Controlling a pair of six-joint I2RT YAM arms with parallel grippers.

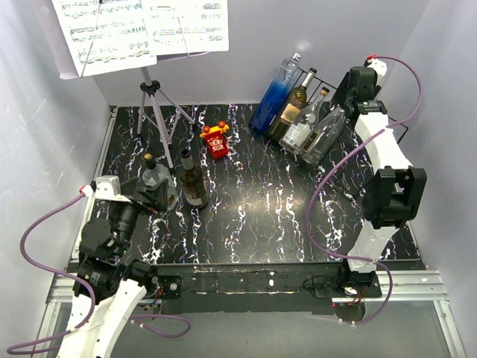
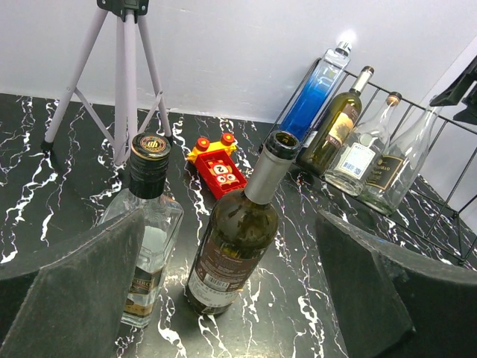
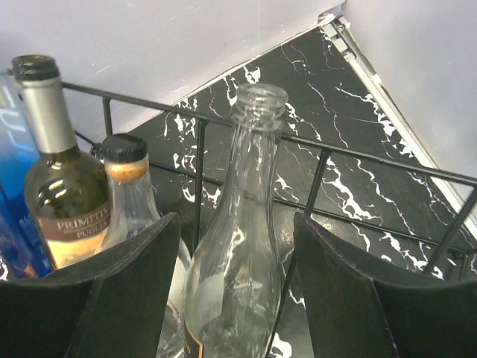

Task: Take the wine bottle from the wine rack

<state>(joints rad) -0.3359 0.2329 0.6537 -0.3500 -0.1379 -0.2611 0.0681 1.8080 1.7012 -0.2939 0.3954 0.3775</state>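
The black wire wine rack (image 1: 398, 133) stands at the back right and holds several leaning bottles: a blue one (image 1: 274, 95), a dark wine bottle (image 1: 292, 108), a clear labelled one (image 1: 304, 127) and a clear empty bottle (image 1: 328, 133). My right gripper (image 1: 346, 101) is open above the rack. In the right wrist view its fingers (image 3: 127, 291) straddle the clear empty bottle (image 3: 238, 224) with gaps on both sides. My left gripper (image 2: 223, 298) is open and empty, just in front of a dark upright bottle (image 2: 235, 239) and a clear square bottle (image 2: 145, 239) standing on the table.
A tripod music stand (image 1: 153, 104) with sheet music (image 1: 141, 26) stands at the back left. A red toy (image 1: 216, 139) lies mid-back. Grey walls close in on three sides. The rack's rear rail (image 3: 373, 155) crosses behind the bottle necks.
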